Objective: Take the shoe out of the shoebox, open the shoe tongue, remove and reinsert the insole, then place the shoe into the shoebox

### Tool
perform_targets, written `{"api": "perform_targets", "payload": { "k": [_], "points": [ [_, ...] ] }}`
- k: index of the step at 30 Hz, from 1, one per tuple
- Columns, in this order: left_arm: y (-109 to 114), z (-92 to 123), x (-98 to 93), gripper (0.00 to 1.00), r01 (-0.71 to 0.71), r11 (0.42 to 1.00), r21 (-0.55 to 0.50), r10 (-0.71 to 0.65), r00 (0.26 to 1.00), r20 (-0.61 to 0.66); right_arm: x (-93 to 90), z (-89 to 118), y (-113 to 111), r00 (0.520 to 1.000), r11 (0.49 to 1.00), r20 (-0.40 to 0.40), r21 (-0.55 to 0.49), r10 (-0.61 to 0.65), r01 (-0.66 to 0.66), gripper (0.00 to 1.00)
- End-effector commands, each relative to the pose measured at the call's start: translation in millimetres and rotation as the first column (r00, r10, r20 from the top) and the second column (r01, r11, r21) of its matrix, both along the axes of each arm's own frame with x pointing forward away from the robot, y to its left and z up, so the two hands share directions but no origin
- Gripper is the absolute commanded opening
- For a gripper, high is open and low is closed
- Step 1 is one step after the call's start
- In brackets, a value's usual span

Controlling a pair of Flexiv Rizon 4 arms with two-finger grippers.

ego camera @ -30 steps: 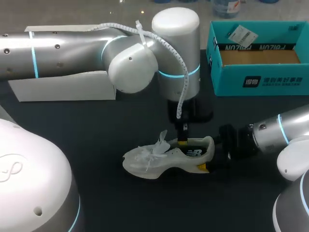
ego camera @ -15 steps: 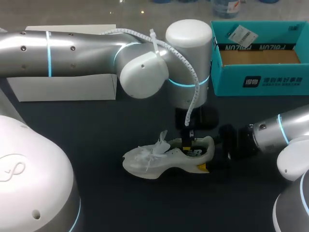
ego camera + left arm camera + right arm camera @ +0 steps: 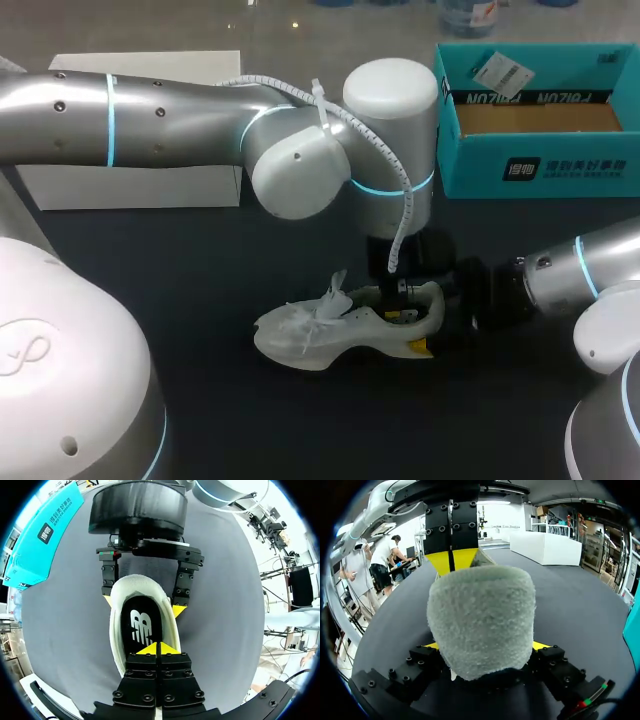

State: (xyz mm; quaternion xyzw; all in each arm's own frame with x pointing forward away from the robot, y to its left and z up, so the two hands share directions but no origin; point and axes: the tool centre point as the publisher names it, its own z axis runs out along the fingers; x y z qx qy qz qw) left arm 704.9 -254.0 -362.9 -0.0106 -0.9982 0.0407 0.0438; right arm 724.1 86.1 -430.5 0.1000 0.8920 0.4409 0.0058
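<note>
1. White shoe [image 3: 320, 335] stands on its sole near the middle of the dark table [image 3: 200, 300], toe toward the left edge, heel toward the right.
2. Right jaws, on the arm [image 3: 570, 275] coming in from the right edge, are clamped on the shoe's heel, one yellow tip on each side.
3. Left jaws point down from above into the shoe's opening, tips pressed together at the black insole [image 3: 142, 627]. Whether they pinch it cannot be told.
4. Teal shoebox [image 3: 530, 170] sits open at the far right corner, well apart from the shoe.
5. White box [image 3: 130, 185] lies along the far left edge.
</note>
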Motion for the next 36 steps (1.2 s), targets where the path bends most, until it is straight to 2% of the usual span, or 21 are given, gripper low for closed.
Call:
{"api": "perform_targets", "payload": {
  "k": [1,14,21,31,32,34,35,36],
  "points": [
    [-4,-11,2.1,0.00,-0.001,1.000,0.013,0.001,1.000,-0.007,-3.0,-9,4,1.000,1.000,-0.001,-0.006,-0.001,0.001,0.00],
    [23,-17,-8.2,0.00,-0.022,0.999,0.030,0.023,0.999,-0.045,-3.0,-9,4,1.000,1.000,-0.001,-0.006,-0.001,0.001,0.00],
    [28,-29,-5.8,0.00,0.003,0.998,0.060,0.003,0.995,-0.095,-3.0,-9,4,1.000,1.000,-0.001,-0.006,-0.001,0.001,0.00],
    [29,-36,-13.5,0.00,0.048,0.997,0.061,-0.039,0.988,-0.147,-3.0,-9,4,1.000,1.000,-0.001,-0.006,-0.001,0.001,0.00],
    [29,-37,-14.2,0.09,0.051,0.997,0.061,-0.041,0.988,-0.149,-3.0,-9,4,1.000,1.000,-0.001,-0.006,-0.001,0.001,0.00],
    [29,-38,-14.6,0.15,0.051,0.997,0.061,-0.041,0.988,-0.152,-3.0,-9,4,1.000,1.000,-0.001,-0.006,-0.001,0.001,0.00],
    [28,-41,-14.8,0.29,0.050,0.997,0.062,-0.040,0.988,-0.152,-3.0,-9,4,1.000,1.000,-0.001,-0.006,-0.001,0.001,0.00],
    [28,-42,-14.9,0.37,0.047,0.997,0.064,-0.038,0.988,-0.148,-3.0,-9,4,1.000,1.000,-0.001,-0.006,-0.001,0.001,0.00]
  ]
}}
